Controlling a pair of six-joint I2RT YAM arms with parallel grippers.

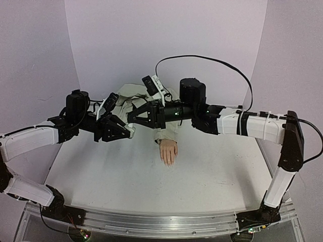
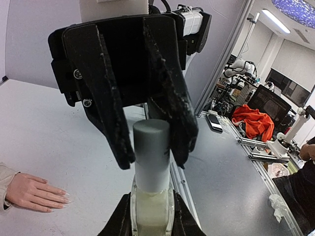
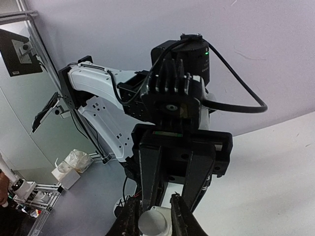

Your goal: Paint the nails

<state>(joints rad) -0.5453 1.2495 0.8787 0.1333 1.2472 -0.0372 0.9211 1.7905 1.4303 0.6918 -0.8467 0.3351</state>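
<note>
The pale mannequin hand (image 1: 168, 153) lies palm down mid-table, beige sleeve behind it. In the left wrist view the hand (image 2: 34, 192) shows low left, its skin-coloured nails (image 2: 64, 197) small. Both grippers meet in the air left of the hand. My left gripper (image 1: 130, 129) (image 2: 150, 196) is shut on a small whitish bottle (image 2: 150, 216). My right gripper (image 1: 132, 119) (image 2: 152, 158) (image 3: 154, 206) is shut on the bottle's grey cap (image 2: 151, 137) (image 3: 153, 223), one finger on each side. The brush is hidden.
The crumpled beige sleeve (image 1: 151, 101) lies toward the back wall under the arms. The right arm's black cable (image 1: 212, 60) loops above it. A metal rail (image 1: 151, 222) runs along the table's near edge. Pale backdrop panels close off the back and sides.
</note>
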